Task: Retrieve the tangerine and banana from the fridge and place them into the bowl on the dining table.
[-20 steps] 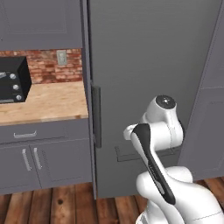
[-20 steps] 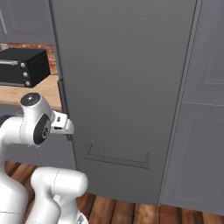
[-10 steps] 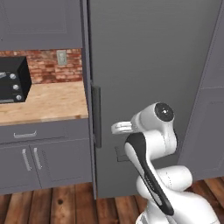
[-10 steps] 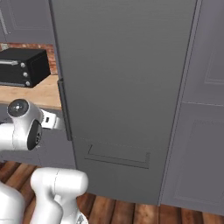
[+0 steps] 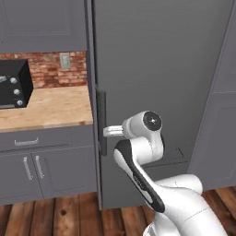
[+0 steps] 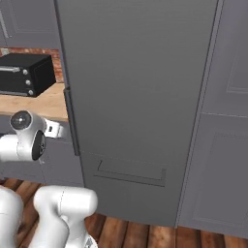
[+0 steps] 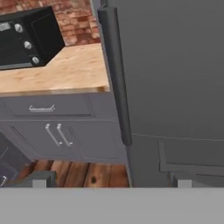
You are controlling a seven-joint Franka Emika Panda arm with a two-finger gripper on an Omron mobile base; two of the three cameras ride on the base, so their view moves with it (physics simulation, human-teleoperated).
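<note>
The fridge (image 5: 161, 69) is a tall dark grey unit with its door shut, also seen as the fridge (image 6: 140, 72). Its long black vertical handle (image 5: 102, 122) runs down the door's left edge. My gripper (image 5: 107, 132) reaches left from the wrist and is still short of the lower part of the handle (image 6: 71, 121). In the hand view the gripper (image 7: 111, 180) is open, with nothing between its widely spaced tips. The handle (image 7: 116, 74) rises just above them. The tangerine, banana, bowl and dining table are out of view.
A black toaster oven (image 5: 14, 85) stands on the wooden kitchen counter (image 5: 50, 108) left of the fridge. Grey drawers and cabinet doors (image 5: 46, 161) sit below it. Tall grey panelled cabinets (image 6: 227, 145) flank the fridge on the right. The floor (image 5: 55, 216) is wood.
The arm has swung left, bringing the hand from in front of the door over towards the handle. The jaws have stayed open.
</note>
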